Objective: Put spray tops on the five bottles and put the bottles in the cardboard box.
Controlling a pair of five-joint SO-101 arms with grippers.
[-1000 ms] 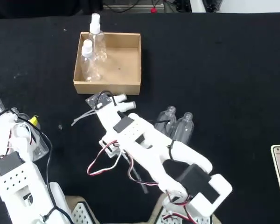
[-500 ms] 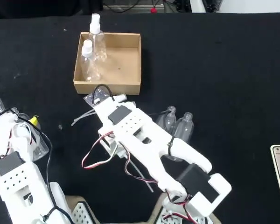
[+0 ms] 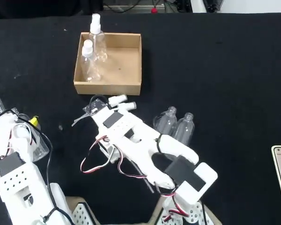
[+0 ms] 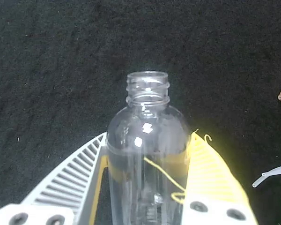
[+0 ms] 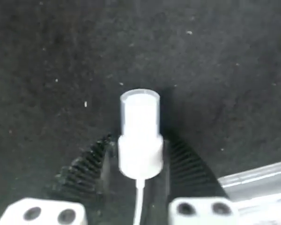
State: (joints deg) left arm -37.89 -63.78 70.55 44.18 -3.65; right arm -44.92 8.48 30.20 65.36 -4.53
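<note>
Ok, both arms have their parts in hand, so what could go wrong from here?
1. The spray top in the right arm's fingers hangs a thin dip tube. It could miss or bend against the narrow neck of the open bottle held by the left arm's fingers.
2. Two uncapped bottles lie loose beside the right arm. A swing of that arm could set them rolling.

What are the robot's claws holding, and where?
Left gripper holds an open clear plastic bottle by its body; right gripper holds a white spray top by its collar.
</note>
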